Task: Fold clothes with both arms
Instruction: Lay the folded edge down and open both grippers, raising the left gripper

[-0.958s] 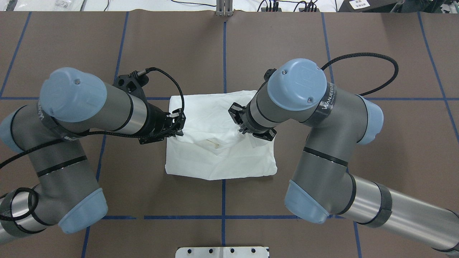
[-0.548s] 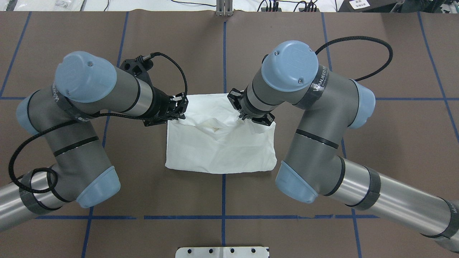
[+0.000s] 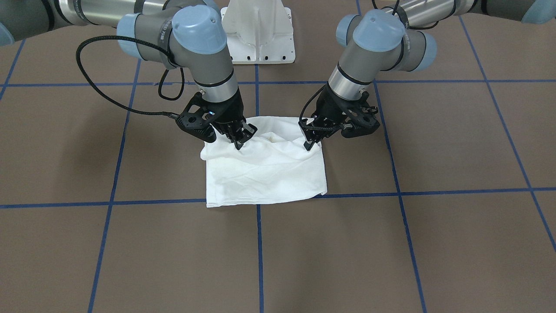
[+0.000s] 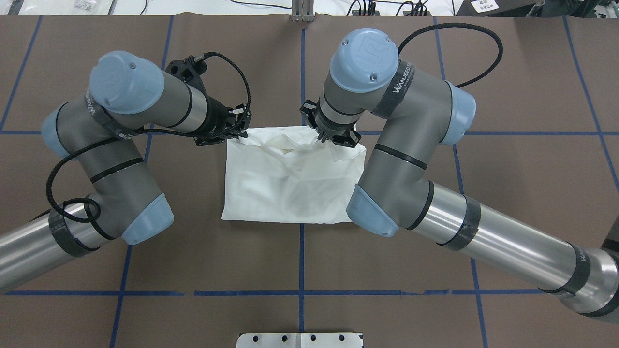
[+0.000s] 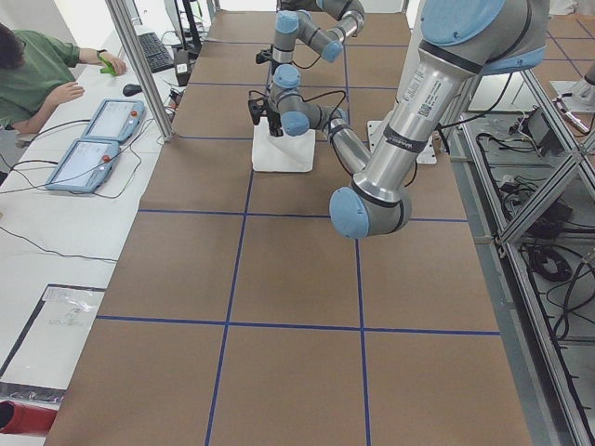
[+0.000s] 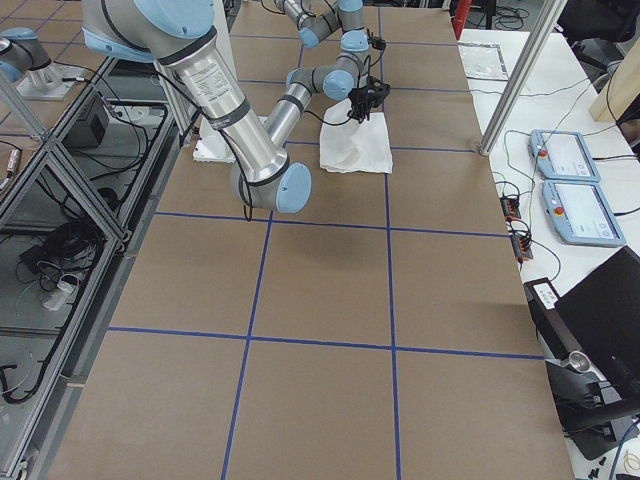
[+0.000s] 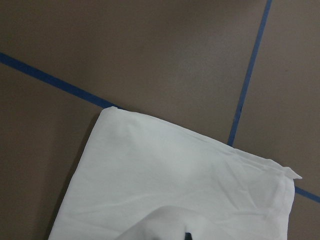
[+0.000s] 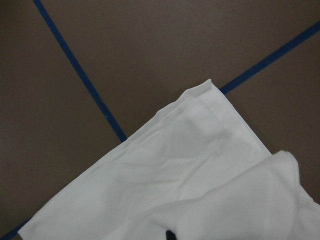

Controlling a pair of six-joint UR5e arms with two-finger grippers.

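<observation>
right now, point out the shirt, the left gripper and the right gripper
shirt (image 4: 290,188), overhead view, flat folded middle
left gripper (image 4: 243,132), overhead view, between its fingertips on the cloth
right gripper (image 4: 322,139), overhead view, between its fingertips

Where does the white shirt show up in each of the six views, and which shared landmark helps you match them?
Front-facing view: shirt at the centre.
Overhead view: shirt at the centre.
Left view: small, upper middle.
Right view: small, upper middle.
Left wrist view: fills the lower half.
Right wrist view: fills the lower right.
Landmark: the blue tape line along the shirt's edge farthest from the robot.
</observation>
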